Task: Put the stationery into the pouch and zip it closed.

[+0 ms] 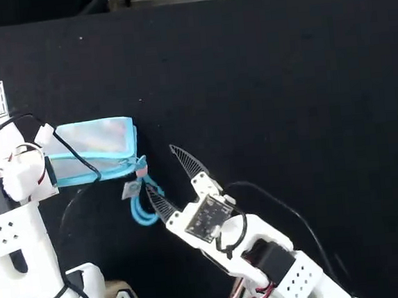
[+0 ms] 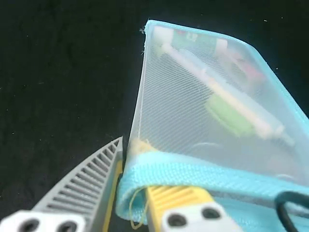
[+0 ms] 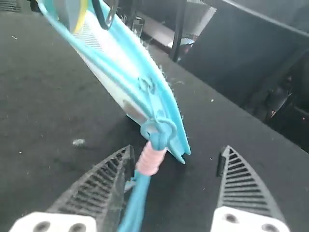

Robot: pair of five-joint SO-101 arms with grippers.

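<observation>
Pouch point(image 1: 94, 148) — blue mesh, held up above the black table point(image 1: 283, 79) at its left side; stationery point(image 2: 227, 106) inside. Left gripper point(image 2: 130, 159) — clamped on the pouch's zipper edge. Right gripper point(image 1: 160, 168) — jaws spread wide, beside the blue pull cord point(image 1: 143, 210); one finger seems to touch it.

White printed arms point(image 1: 18, 234), dark ribbed claw fingers point(image 1: 186, 162), black cables point(image 1: 74, 156), exposed circuit board point(image 1: 208, 218)
</observation>
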